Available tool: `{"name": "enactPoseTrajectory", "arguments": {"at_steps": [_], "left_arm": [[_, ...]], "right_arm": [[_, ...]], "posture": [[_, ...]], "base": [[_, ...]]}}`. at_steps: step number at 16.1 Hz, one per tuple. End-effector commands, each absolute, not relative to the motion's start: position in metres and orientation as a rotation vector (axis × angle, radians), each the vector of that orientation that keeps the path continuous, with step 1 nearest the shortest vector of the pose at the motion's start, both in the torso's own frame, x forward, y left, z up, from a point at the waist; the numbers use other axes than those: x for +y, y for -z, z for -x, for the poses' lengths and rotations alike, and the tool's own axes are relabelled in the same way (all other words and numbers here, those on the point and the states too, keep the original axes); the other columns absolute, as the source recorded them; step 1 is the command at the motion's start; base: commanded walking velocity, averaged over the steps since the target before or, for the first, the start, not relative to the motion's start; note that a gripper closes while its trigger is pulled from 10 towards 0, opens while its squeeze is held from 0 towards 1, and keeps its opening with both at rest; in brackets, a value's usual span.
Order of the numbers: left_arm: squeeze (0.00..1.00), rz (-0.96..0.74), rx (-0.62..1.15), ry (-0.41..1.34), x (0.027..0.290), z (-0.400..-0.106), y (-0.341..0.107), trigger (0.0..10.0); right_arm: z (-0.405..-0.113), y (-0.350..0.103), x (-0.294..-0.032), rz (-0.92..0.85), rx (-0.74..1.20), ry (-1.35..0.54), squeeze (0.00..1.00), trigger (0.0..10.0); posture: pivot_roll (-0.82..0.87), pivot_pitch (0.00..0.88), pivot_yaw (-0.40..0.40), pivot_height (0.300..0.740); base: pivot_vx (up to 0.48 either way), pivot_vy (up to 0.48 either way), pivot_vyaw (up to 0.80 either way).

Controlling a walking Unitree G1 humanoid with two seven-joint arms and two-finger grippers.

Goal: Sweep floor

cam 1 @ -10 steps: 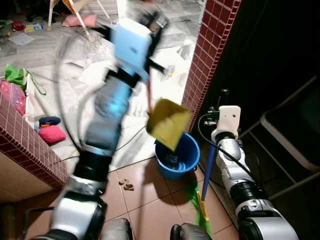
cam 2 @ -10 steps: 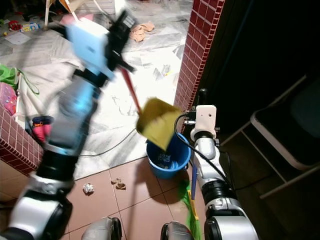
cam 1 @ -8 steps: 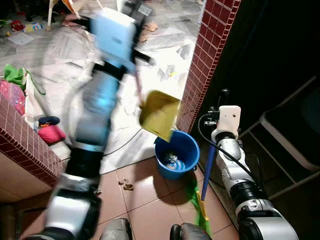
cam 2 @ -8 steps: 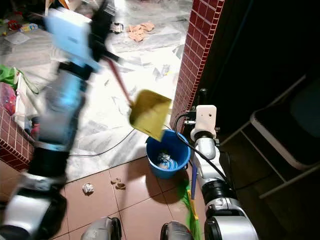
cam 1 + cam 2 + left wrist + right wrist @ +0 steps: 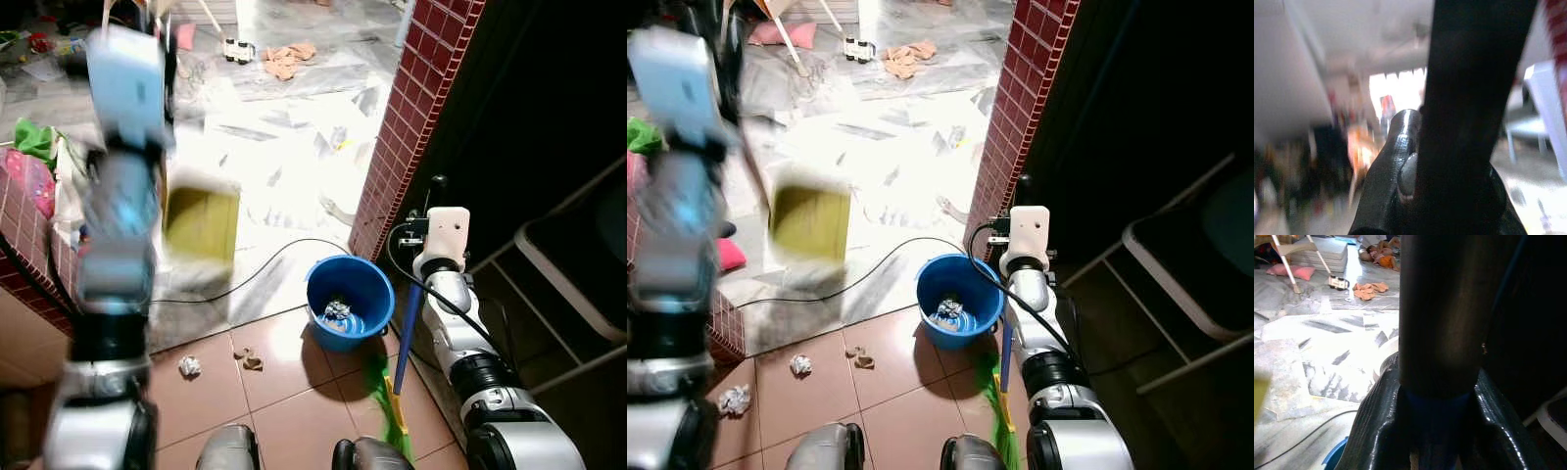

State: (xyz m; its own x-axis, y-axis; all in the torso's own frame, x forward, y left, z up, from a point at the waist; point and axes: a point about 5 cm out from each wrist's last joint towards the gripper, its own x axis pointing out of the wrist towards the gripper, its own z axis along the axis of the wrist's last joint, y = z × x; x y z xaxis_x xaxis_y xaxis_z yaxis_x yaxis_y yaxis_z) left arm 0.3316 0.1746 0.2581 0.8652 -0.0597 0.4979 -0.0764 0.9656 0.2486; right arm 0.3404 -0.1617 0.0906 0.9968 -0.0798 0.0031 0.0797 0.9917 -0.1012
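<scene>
Two tools are in hand at once. The left hand (image 5: 1449, 147), raised high on the robot's left and badly blurred, grips the dustpan (image 5: 201, 223) by its thin handle; the wrist view shows black fingers pressed around a dark shaft. The yellow pan hangs in the air above the pale marble floor (image 5: 294, 147), well to the left of the bucket (image 5: 350, 302). The right hand (image 5: 1435, 431) is clamped on the broom (image 5: 405, 343), whose blue stick stands nearly upright beside the brick pillar (image 5: 407, 117), green bristles resting on the brown tiles (image 5: 294, 401) just right of the bucket.

Some litter already lies inside the bucket. More waits on the tiles: a paper wad (image 5: 189, 366), brown scraps (image 5: 249, 360) nearby, and another wad (image 5: 734, 399) further left.

To do this step well, the robot should probably bring the pan down slowly, lip flat on the tiles just beside the scraps, facing the broom. The broom then needs short strokes leftward past the bucket, steering clear of the cable (image 5: 265, 269) crossing the marble edge. Swinging the pan fast risks clipping the low brick wall (image 5: 24, 225) on the left.
</scene>
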Motion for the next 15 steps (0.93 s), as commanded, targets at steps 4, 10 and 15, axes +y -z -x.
{"name": "enactPoseTrajectory", "arguments": {"at_steps": [4, 10, 15], "left_arm": [[0.00, 0.015, -0.349, -0.092, 0.175, -0.325, -0.205, 10.0], [0.00, 0.028, -0.266, -0.127, 0.169, -0.314, -0.180, 10.0], [0.00, 0.022, -0.215, -0.171, 0.169, -0.299, -0.170, 10.0]], "right_arm": [[-0.343, -0.097, -0.159, 0.095, -0.029, 0.065, 0.00, 10.0], [-0.344, -0.094, -0.141, 0.039, -0.005, -0.102, 0.00, 10.0], [-0.343, -0.093, -0.134, 0.010, 0.007, -0.157, 0.00, 10.0]], "posture": [[0.02, 0.061, -0.043, 0.740], [0.03, 0.067, -0.044, 0.740], [0.03, 0.072, -0.043, 0.740]], "base": [[0.000, 0.000, 0.00], [0.000, 0.000, 0.00], [0.000, 0.000, 0.00]]}}
